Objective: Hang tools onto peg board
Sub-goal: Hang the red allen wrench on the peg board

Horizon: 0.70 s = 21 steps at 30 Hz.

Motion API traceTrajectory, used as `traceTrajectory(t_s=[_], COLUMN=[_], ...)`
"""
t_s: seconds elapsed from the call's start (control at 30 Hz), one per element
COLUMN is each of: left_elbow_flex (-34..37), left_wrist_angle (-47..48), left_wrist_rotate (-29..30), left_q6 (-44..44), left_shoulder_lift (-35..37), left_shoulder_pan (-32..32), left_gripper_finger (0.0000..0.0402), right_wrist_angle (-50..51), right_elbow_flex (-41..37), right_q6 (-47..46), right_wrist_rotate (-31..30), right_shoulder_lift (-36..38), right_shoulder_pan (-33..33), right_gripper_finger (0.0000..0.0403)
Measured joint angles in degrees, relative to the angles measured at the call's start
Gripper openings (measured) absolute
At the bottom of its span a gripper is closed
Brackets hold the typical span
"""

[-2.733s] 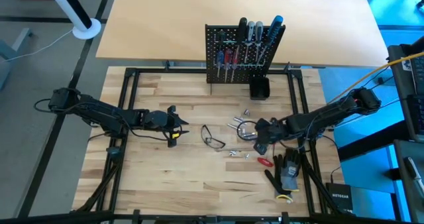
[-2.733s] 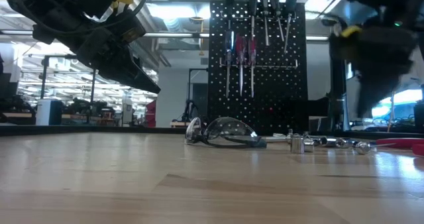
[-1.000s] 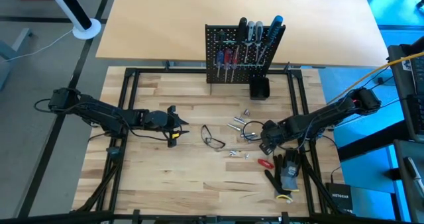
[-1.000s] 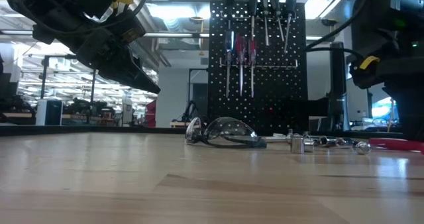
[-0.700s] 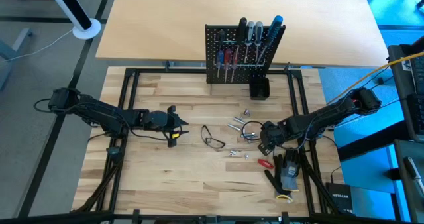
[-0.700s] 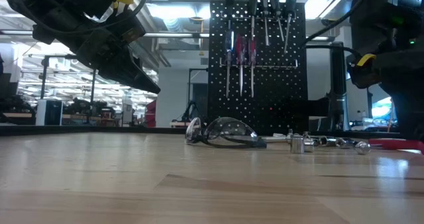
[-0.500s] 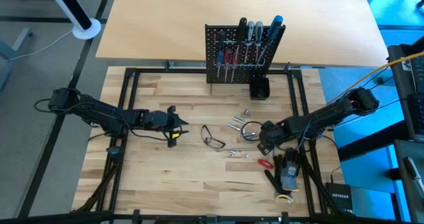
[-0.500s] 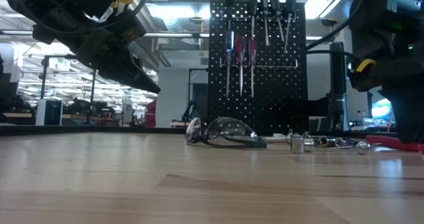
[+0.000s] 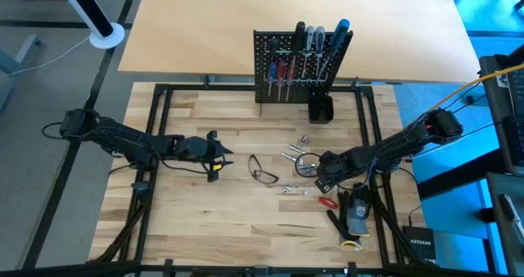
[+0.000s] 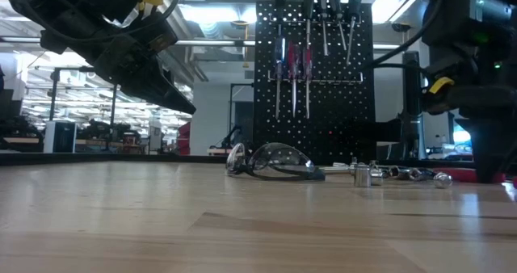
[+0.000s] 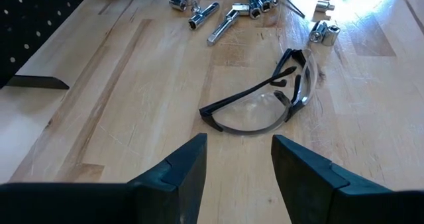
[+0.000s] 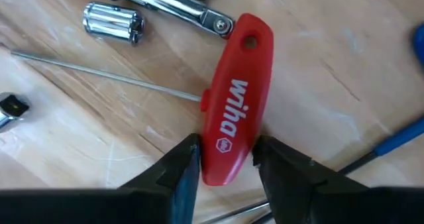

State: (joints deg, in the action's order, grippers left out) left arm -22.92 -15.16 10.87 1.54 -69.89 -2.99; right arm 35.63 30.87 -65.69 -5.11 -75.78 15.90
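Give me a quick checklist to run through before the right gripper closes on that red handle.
1. Right gripper open around the red handle: ok, one finger on each side.
2. Handle lying flat on the table: ok.
3. Thin shaft clear of the fingers: ok, it points away from them.
4. Neighbours clear of the grip: ok, the socket and ratchet lie beyond the handle.
5. Peg board has a free spot: cannot tell, screwdrivers already fill much of it.
6. Left gripper out of the way: ok, open near the safety glasses, far from the right arm.
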Motion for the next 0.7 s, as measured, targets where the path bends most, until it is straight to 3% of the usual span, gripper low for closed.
traceTrajectory(t_s=[0.23, 0.47, 0.7], left_elbow_flex=[0.0, 0.0, 0.0], left_wrist_angle=[0.0, -0.55, -1.14], left_wrist_rotate=[0.0, 0.0, 0.0], left_q6=[0.0, 0.18, 1.47], left_shoulder_lift=[0.0, 0.0, 0.0], left_shoulder_pan=[0.01, 0.03, 0.03], left_gripper_finger=[0.0159, 0.0159, 0.0159], right_wrist_angle=[0.27, 3.53, 13.53], right_elbow_flex=[-0.04, 0.84, 8.29], right_q6=[1.68, 1.79, 3.12], right_wrist_rotate=[-1.68, -4.58, -5.61], right_shoulder_lift=[-0.03, 1.42, 1.98], right_shoulder_pan=[-0.02, -0.19, -0.17], right_gripper_finger=[0.0083, 0.0093, 0.0087])
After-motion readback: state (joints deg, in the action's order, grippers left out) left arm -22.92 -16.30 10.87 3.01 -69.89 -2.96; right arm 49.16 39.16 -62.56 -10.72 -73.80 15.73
